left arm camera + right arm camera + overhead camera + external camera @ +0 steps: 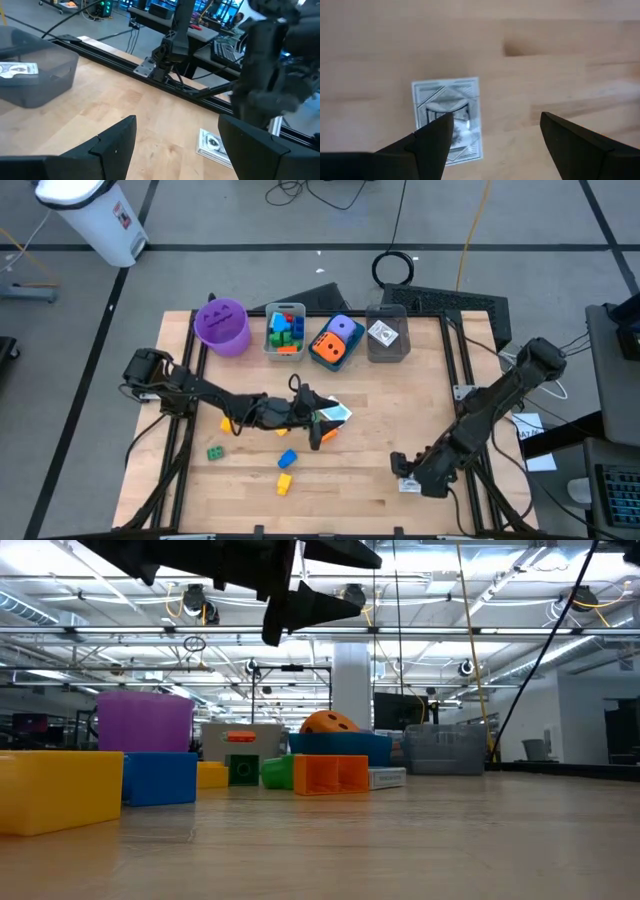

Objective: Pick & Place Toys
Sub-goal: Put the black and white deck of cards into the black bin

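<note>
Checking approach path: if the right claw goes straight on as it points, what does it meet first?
Likely the printed box on the table. The right claw is open and points down at it, one finger overlapping its edge. Its height above the box is unclear.

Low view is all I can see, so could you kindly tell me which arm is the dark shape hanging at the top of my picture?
Observer: That is the left arm. Its end effector hangs over the middle of the table, open, with nothing between its fingers.
Operator: Thank you. Where is the right arm, please?
Observer: Its end effector is down low over the right part of the table, open above a printed box.
Operator: Is that box gripped yet?
Observer: No. It lies flat on the wood, with one finger over its edge and the other well off to the side.
</note>
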`<action>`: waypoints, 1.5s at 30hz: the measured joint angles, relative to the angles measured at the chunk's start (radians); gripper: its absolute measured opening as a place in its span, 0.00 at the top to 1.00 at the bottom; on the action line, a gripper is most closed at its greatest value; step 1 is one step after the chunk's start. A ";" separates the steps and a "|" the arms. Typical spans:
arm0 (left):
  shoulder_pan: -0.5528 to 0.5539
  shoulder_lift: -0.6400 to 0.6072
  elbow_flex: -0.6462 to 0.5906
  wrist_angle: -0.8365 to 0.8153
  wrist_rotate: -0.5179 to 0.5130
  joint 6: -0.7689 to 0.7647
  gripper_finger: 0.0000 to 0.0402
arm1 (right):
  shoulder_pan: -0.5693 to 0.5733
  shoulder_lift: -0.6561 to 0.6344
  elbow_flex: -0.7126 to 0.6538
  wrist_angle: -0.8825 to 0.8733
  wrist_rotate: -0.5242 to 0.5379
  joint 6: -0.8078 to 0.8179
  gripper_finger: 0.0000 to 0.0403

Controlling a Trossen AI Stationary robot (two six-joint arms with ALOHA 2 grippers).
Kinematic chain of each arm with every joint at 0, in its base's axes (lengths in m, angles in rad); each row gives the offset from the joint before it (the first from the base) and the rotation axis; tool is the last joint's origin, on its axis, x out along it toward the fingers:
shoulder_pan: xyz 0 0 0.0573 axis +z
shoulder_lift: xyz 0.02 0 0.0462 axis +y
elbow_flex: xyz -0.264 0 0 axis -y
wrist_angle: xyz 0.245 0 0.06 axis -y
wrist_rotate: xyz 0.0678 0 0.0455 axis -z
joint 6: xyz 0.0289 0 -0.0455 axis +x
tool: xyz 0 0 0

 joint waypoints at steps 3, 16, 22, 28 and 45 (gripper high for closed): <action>-0.011 0.000 0.000 0.000 0.000 -0.007 0.28 | 0.016 0.055 0.000 0.000 0.003 -0.040 0.28; -0.037 0.000 0.000 -0.001 0.000 -0.018 0.28 | 0.069 0.193 0.000 -0.089 0.052 -0.050 0.29; -0.036 0.000 0.000 -0.002 -0.002 -0.002 0.28 | 0.068 0.194 0.000 -0.093 0.161 0.013 0.29; -0.035 0.000 0.000 -0.002 -0.002 0.012 0.28 | 0.068 0.194 0.000 -0.129 0.221 -0.033 0.29; -0.032 0.000 0.000 -0.009 -0.002 0.011 0.28 | 0.081 0.194 0.000 -0.223 0.158 -0.132 0.14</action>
